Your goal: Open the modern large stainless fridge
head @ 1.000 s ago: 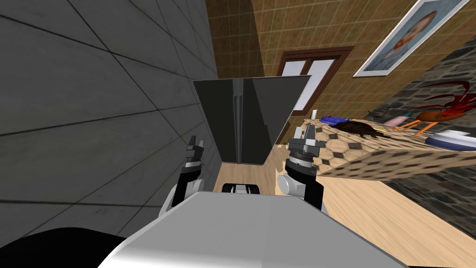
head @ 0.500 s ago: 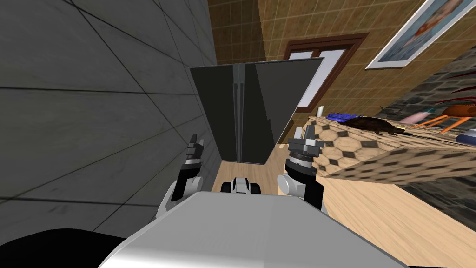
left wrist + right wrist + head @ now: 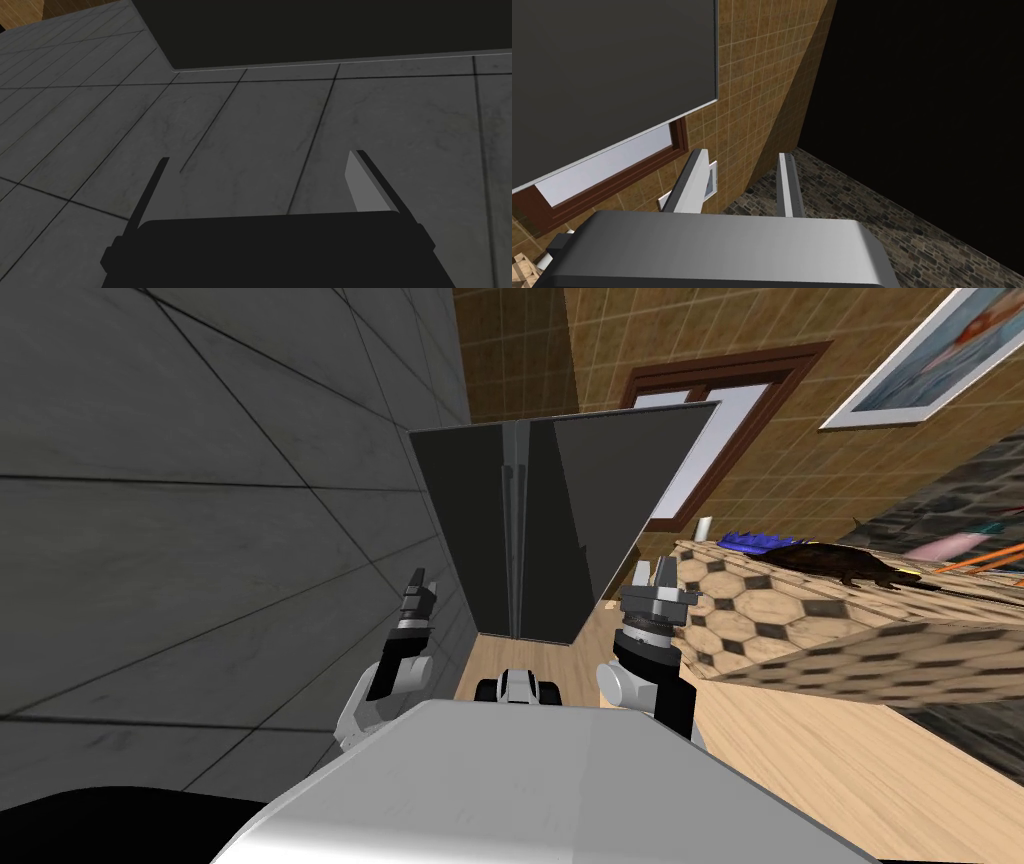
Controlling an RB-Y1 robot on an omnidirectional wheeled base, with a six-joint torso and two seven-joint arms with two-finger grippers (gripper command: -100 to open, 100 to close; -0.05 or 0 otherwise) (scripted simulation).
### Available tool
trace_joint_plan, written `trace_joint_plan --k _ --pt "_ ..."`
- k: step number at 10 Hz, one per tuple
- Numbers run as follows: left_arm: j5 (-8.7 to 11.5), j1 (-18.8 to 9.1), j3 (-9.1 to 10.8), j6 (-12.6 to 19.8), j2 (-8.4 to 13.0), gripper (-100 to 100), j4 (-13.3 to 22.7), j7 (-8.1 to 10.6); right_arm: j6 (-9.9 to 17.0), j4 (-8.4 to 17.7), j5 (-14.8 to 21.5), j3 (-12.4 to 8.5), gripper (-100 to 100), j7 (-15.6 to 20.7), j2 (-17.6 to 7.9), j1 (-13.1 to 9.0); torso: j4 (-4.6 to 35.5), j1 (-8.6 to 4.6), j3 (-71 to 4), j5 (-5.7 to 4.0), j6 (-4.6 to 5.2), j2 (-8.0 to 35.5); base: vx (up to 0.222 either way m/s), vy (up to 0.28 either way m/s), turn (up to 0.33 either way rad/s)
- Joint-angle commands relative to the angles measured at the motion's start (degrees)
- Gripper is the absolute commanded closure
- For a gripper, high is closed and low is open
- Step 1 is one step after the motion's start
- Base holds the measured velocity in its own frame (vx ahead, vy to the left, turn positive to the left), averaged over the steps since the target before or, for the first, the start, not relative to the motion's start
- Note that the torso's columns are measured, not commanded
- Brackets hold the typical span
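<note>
The fridge [image 3: 540, 528] is a tall dark grey box with two doors, both shut, and thin handles along the middle seam [image 3: 514, 538]. It stands straight ahead against the grey tiled wall [image 3: 200, 538]. My left gripper [image 3: 416, 588] is open, raised short of the fridge's left side and close to that wall. In the left wrist view the gripper [image 3: 260, 160] faces the wall tiles [image 3: 250, 140], with the fridge's dark side [image 3: 325, 30] beyond. My right gripper [image 3: 655, 576] is open and empty, short of the fridge's right side. Past the gripper [image 3: 742, 156], the right wrist view shows a grey fridge panel [image 3: 612, 60].
A counter [image 3: 780, 608] with a hexagon pattern juts in close on the right, beside my right gripper. A dark animal figure [image 3: 830, 560] and a blue object [image 3: 750, 540] lie on it. A brown-framed window [image 3: 700, 438] is behind the fridge. Wooden floor [image 3: 800, 758] runs along the right.
I have moved closer to the fridge and the view has turned, so the counter's things slide off to the right. My left arm has risen slightly and swung outward.
</note>
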Motion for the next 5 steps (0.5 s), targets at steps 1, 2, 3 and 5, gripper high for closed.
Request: trace_joint_plan --k 1,2,3,5 --pt "-0.54 -3.51 1.78 3.97 0.98 -100 0.49 0.39 0.00 0.00 0.00 0.00 0 0.00 0.00 0.00 0.00 0.01 0.02 0.00 0.02 0.04 0.043 -0.046 0.121" --pt "-0.54 -3.64 1.78 5.31 0.98 -100 0.49 0.39 0.00 0.00 0.00 0.00 0 0.00 0.00 0.00 0.01 -0.01 0.01 -0.01 0.00 0.02 0.036 -0.043 0.051" --pt "-0.87 -5.77 3.20 7.13 1.67 -100 0.60 0.75 0.00 0.00 0.00 0.00 0 0.00 0.00 -0.01 0.01 0.02 0.02 0.00 0.02 0.05 0.048 -0.055 0.103" --pt "-0.87 -6.41 3.20 9.22 1.67 -100 0.60 0.75 0.00 0.00 0.00 0.00 0 0.00 0.00 -0.01 0.00 0.04 0.02 0.01 0.01 0.04 0.028 -0.031 0.028"
